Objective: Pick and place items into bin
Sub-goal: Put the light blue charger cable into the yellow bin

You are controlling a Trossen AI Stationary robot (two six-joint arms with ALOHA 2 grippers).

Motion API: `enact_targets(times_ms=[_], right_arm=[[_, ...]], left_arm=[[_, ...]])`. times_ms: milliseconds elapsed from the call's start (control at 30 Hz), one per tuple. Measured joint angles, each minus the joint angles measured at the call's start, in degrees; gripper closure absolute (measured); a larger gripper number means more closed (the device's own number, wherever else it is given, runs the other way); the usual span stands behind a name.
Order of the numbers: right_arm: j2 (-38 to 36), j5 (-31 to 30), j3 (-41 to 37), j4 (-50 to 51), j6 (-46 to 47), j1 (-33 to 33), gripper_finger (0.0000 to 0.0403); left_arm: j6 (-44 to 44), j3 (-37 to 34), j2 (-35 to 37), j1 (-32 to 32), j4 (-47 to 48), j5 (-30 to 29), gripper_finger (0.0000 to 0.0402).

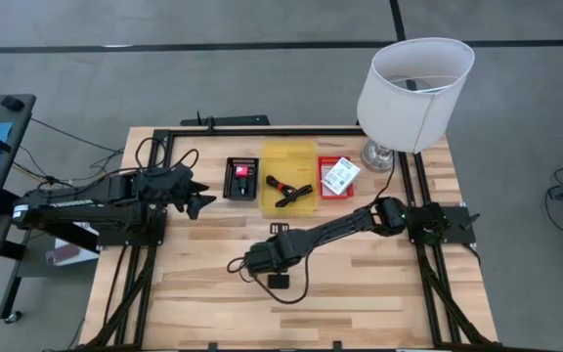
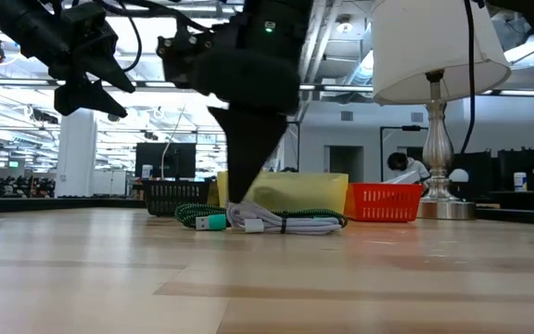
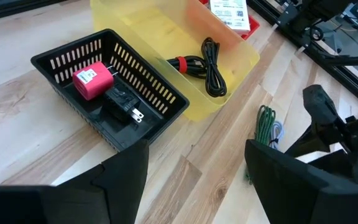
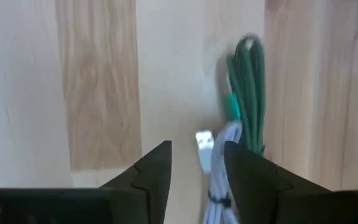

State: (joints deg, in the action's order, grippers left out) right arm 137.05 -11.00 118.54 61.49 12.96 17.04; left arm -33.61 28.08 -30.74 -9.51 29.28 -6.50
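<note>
I am lowering the right gripper (image 4: 196, 167), jaws partly apart and empty, over the cable (image 4: 244, 106) lying on the table (image 1: 360, 293) near the yellow bin (image 1: 289, 156). It is approaching from above so the fingers can straddle the coil. The left gripper (image 1: 199, 198) is waiting open by the black basket (image 1: 242, 179).

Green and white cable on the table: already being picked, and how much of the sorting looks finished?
Done: the pink charger lies in the black basket, a black cord in the yellow tray, a labelled packet in the red bin. In hand: the right claw is down beside the green and white cable, open, not gripping. Left: grasping and binning that cable. The left claw waits open by the basket.
</note>
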Motion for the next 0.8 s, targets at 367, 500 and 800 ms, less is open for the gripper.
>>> enact_targets(times_ms=[367,500,800], right_arm=[[0.0,-1.2,-3.3,-2.0,-1.0,-0.7,0.0272],[0.0,-1.3,-4.1,-2.3,-0.5,-1.0,0.0278],[0.0,-1.6,-6.5,-2.8,0.6,-1.5,0.0295]], left_arm=[[0.0,0.0,0.0,0.0,0.0,0.0,0.0144],[0.0,0.0,0.0,0.0,0.0,0.0,0.0144],[0.0,0.0,0.0,0.0,0.0,0.0,0.0144]])
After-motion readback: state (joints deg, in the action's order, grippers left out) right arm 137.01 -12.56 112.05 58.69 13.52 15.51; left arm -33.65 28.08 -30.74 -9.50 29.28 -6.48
